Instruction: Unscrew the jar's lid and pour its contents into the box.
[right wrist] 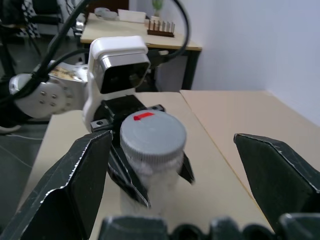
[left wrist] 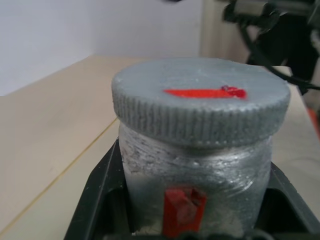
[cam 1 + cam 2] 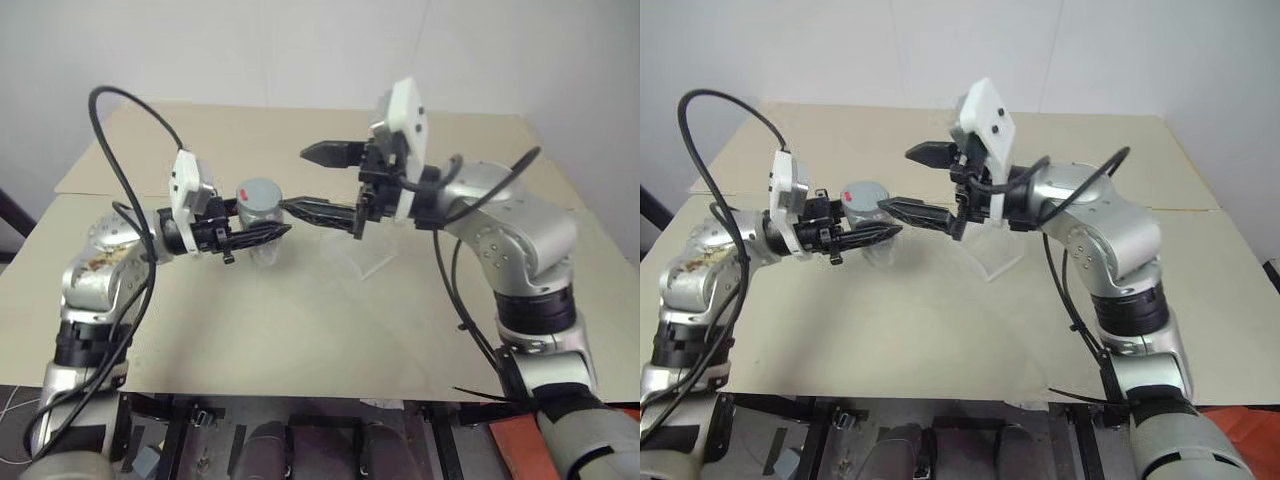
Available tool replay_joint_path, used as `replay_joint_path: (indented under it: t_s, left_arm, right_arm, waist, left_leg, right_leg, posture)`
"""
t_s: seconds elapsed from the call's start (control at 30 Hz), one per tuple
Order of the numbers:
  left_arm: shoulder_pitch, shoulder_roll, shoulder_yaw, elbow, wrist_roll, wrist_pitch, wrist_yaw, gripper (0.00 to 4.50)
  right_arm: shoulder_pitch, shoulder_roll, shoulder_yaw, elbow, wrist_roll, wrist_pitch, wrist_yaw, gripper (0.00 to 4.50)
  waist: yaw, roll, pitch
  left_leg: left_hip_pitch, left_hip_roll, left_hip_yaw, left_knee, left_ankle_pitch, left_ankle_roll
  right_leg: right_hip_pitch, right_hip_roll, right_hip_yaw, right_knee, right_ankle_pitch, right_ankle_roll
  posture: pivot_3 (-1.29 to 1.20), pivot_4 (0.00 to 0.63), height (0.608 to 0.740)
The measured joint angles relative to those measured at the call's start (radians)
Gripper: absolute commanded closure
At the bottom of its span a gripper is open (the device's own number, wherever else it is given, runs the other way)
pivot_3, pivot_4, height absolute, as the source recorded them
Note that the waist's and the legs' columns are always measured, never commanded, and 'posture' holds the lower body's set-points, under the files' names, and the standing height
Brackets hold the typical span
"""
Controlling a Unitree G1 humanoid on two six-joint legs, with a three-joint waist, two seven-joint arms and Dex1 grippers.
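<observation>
My left gripper (image 3: 266, 232) is shut on the jar (image 3: 263, 228) and holds it upright above the table, left of centre. The jar has silvery sides (image 2: 200, 172) with a red label, and the grey lid (image 2: 200, 100) with a red mark is on it. The contents are hidden inside. My right gripper (image 3: 293, 179) is open and points left at the lid (image 1: 152, 132). Its lower fingertip (image 3: 287, 206) is close beside the lid; whether it touches I cannot tell. The upper finger (image 3: 330, 153) stands higher and apart. The clear box (image 3: 365, 260) lies on the table under the right gripper.
The beige table (image 3: 300, 330) has a seam across its back part, and its front edge is close to me. Black cables (image 3: 110, 130) loop from both wrists. A white wall stands behind the table's far edge.
</observation>
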Motion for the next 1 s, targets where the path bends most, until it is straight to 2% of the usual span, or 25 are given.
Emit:
replay_joint_path:
  t_s: [0.33, 0.73, 0.83, 0.93, 1.0]
  left_arm:
    - [-0.060, -0.070, 0.001, 0.096, -0.019, -0.051, -0.089, 2.51]
    - [-0.065, -0.080, 0.001, 0.106, -0.025, -0.055, -0.141, 2.51]
    - [-0.068, -0.080, 0.002, 0.106, -0.031, -0.054, -0.143, 2.51]
    - [-0.068, -0.079, 0.005, 0.106, -0.034, -0.051, -0.143, 2.51]
    - [-0.068, -0.075, 0.005, 0.106, -0.034, -0.049, -0.149, 2.51]
  right_arm:
    - [-0.047, 0.039, 0.024, 0.041, -0.038, 0.012, -0.011, 0.00]
    - [-0.047, 0.057, 0.037, 0.026, -0.034, 0.061, -0.017, 0.00]
    - [-0.047, 0.064, 0.037, 0.026, -0.032, 0.075, -0.015, 0.61]
    - [-0.047, 0.073, 0.038, 0.026, -0.016, 0.089, -0.006, 1.65]
    - [-0.047, 0.077, 0.037, 0.028, -0.012, 0.090, 0.008, 1.75]
  waist:
    - [-0.012, 0.000, 0.000]
    - [-0.017, 0.000, 0.000]
    - [-0.017, 0.000, 0.000]
    - [-0.018, 0.000, 0.000]
    - [-0.018, 0.000, 0.000]
  left_leg:
    - [-0.001, 0.000, -0.001, 0.000, 0.000, 0.000]
    - [-0.001, 0.001, -0.001, 0.000, 0.000, 0.000]
    - [-0.001, 0.000, -0.001, 0.000, 0.000, 0.000]
    - [-0.001, 0.001, -0.001, 0.000, 0.000, 0.000]
    - [-0.001, 0.001, -0.001, 0.000, 0.000, 0.000]
  right_leg:
    - [-0.001, 0.000, 0.000, 0.001, 0.000, 0.000]
    - [-0.001, 0.000, 0.000, 0.001, 0.000, 0.000]
    - [-0.001, 0.000, 0.000, 0.001, 0.000, 0.000]
    - [-0.001, 0.000, 0.000, 0.001, 0.000, 0.000]
    - [-0.001, 0.000, 0.000, 0.001, 0.000, 0.000]
  posture:
    - [0.00, 0.150, 0.740]
    - [0.00, 0.150, 0.740]
    - [0.00, 0.150, 0.740]
    - [0.00, 0.150, 0.740]
    - [0.00, 0.150, 0.740]
